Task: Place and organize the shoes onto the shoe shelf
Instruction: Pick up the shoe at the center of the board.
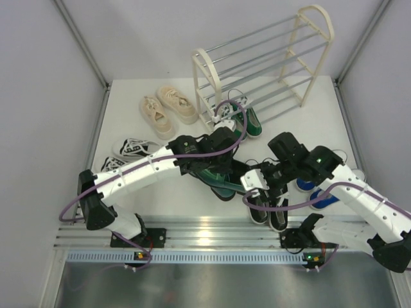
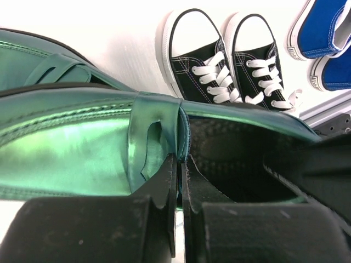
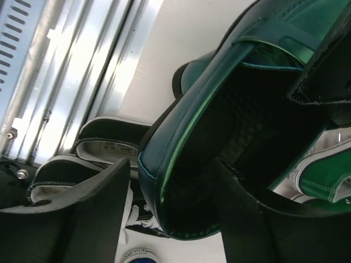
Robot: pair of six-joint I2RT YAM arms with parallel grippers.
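At the back of the white bench [image 1: 128, 96] we saw the shoe shelf [image 1: 209, 77] standing upright. The green canvas sneakers [image 1: 248, 120] sat low at its near left end. We could not tell if they were on the bottom rods or on the bench. Left of the shelf lay the cream chunky sneakers [image 1: 168, 106], and closer to the arms lay the striped sneakers [image 1: 131, 149].

In the middle of the bench, the left gripper [image 2: 179, 170] was clenched on the top edge of one glossy green loafer [image 2: 71, 148], right by its strap. The other loafer [image 2: 38, 60] lay just beside it. The right gripper [image 3: 173, 181] was spread wide, with the heel of the held loafer between its fingers. We could not tell if they touched it.

The black sneakers [image 2: 225, 60] stood side by side near the loafers, and the blue sneakers [image 2: 323, 33] were just beside them.
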